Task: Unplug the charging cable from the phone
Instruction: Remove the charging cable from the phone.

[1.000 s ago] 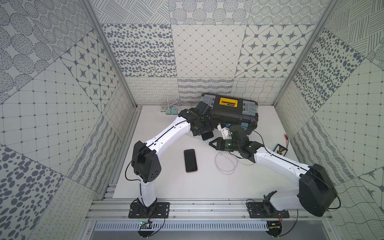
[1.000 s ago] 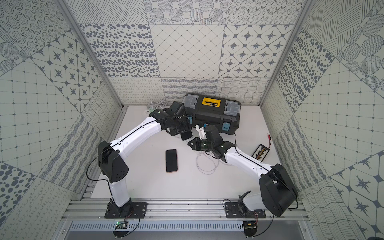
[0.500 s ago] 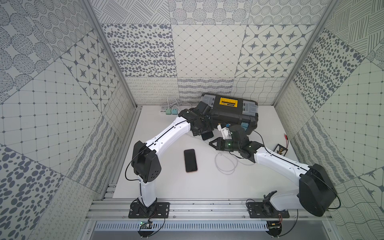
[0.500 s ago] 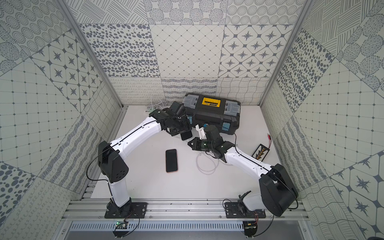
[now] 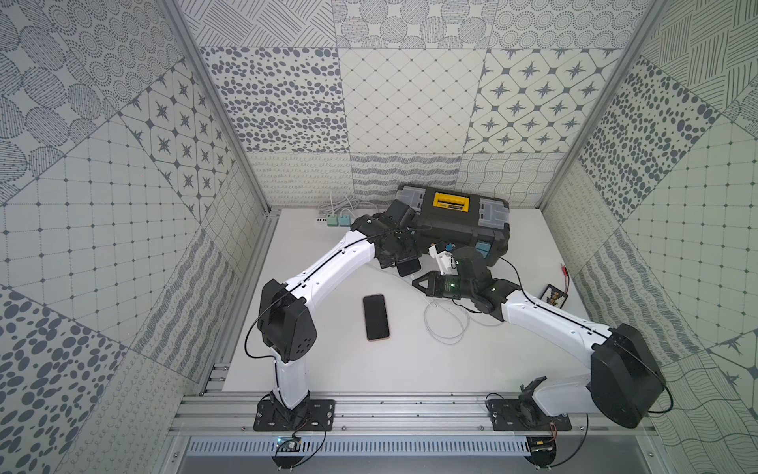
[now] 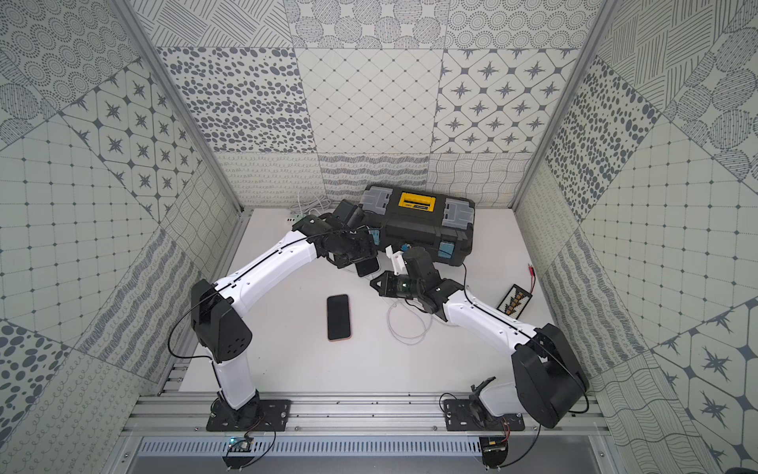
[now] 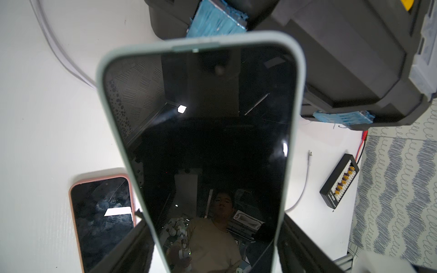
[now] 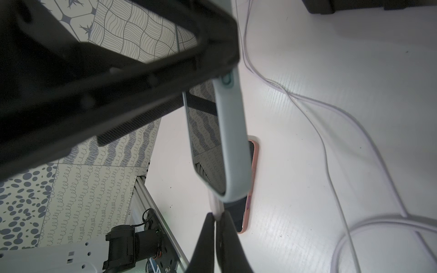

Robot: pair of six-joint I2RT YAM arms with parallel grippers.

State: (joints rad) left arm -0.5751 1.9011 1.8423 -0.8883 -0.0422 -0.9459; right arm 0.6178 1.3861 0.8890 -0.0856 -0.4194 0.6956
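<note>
Left gripper (image 7: 212, 241) clamped the phone (image 5: 410, 267) by its edges, near frame centre in both top views; right gripper (image 8: 215, 224) pinched the charging cable (image 8: 216, 208) at its end

The phone (image 5: 409, 266) (image 6: 367, 266), dark-screened in a pale grey-green case, is hanging tilted off the table near centre frame in both top views, the left gripper (image 7: 214, 219) clamping its sides, while the white charging cable (image 8: 216, 205) is sticking out of its lower end, the right gripper (image 8: 215, 221) pinching it there.
</note>
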